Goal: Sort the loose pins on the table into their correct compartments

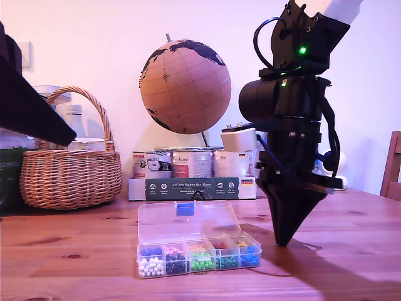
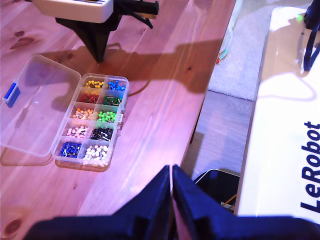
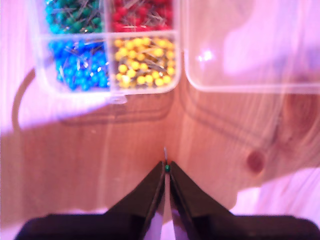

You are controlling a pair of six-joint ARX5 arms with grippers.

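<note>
Pinching a dark green pin (image 3: 166,168) between its closed tips, my second gripper (image 3: 166,172) hangs just above the table (image 3: 100,165), with the pin's thin shaft poking out past the fingertips toward the organiser box (image 3: 145,90). That box lies near the tips but apart from them; its yellow cell (image 3: 142,62) and blue cell (image 3: 80,65) are the closest compartments, with the red cell (image 3: 142,15) and green cell (image 3: 70,17) beyond, and the clear open lid (image 3: 250,50) lies flat beside them. Seen from the exterior view, this gripper (image 1: 285,241) points straight down at the tabletop (image 1: 351,251), just to the exterior view's right of the box (image 1: 198,254), whose blue clasp (image 1: 185,208) shows on the lid's far edge.

My first gripper (image 2: 172,175) is held high and well away from the box (image 2: 95,120), its jaws pressed together with nothing visible between them; from there all ten cells of coloured pin heads show.

Behind the box in the exterior view stand a wicker basket (image 1: 70,175), a cork globe (image 1: 185,86) and a row of tins (image 1: 188,164)
</note>
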